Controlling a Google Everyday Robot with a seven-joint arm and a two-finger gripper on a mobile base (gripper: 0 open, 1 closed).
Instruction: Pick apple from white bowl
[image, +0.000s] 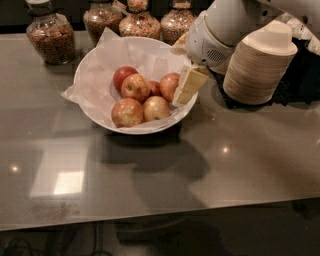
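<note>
The white bowl, lined with crinkled white paper, stands on the counter at the upper left of centre and holds several apples. The red-orange apple lies at the bowl's right side, beside a darker red apple and paler yellow-pink apples. My gripper, cream-coloured under a white wrist, hangs over the bowl's right rim. It is open above the red-orange apple's right side and holds nothing that I can see.
Stacks of tan disposable bowls stand on a dark mat just right of my arm. Glass jars of nuts or grains line the back edge. The grey glossy counter extends toward the front.
</note>
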